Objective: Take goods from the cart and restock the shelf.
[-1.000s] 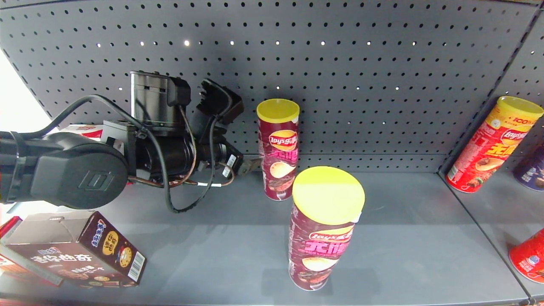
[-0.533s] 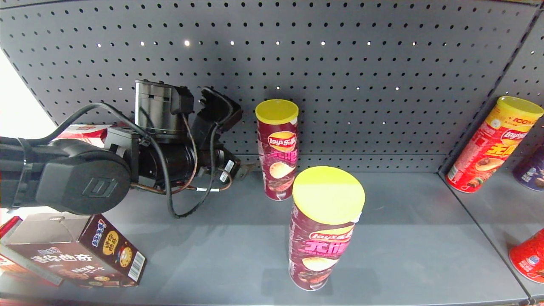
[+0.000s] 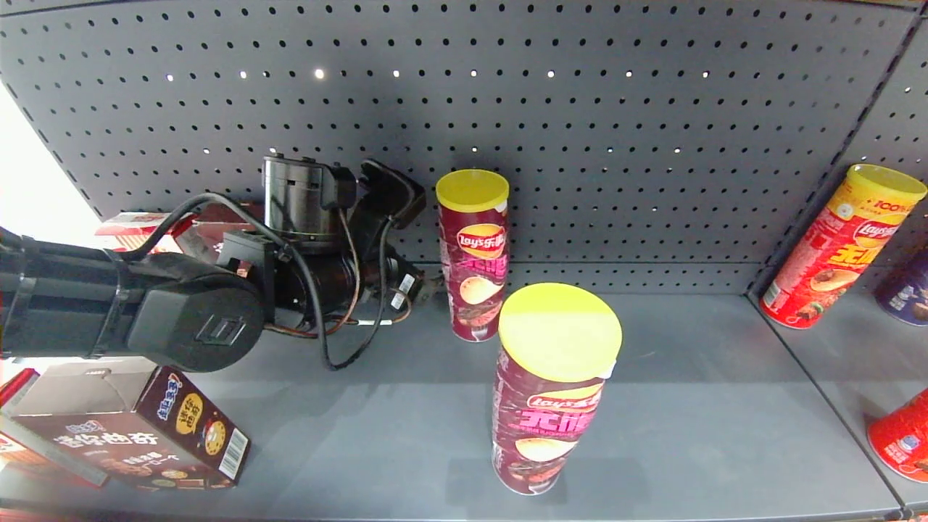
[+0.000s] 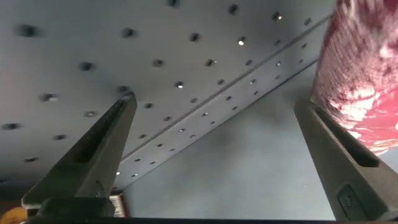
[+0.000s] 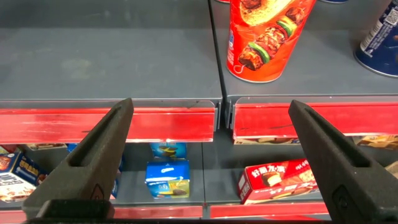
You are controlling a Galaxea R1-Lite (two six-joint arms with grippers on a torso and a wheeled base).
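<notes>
Left gripper [image 4: 216, 104] beside maroon, yellow-lidded chip can [image 3: 473, 254]

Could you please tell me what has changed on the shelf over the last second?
The left arm has shifted to the right and lower above the grey metal shelf, bringing the open left gripper close beside the rear maroon chip can with a yellow lid; it holds nothing. That can, the front maroon yellow-lidded can, the brown cardboard cookie box and the red chip can stayed in place.
</notes>
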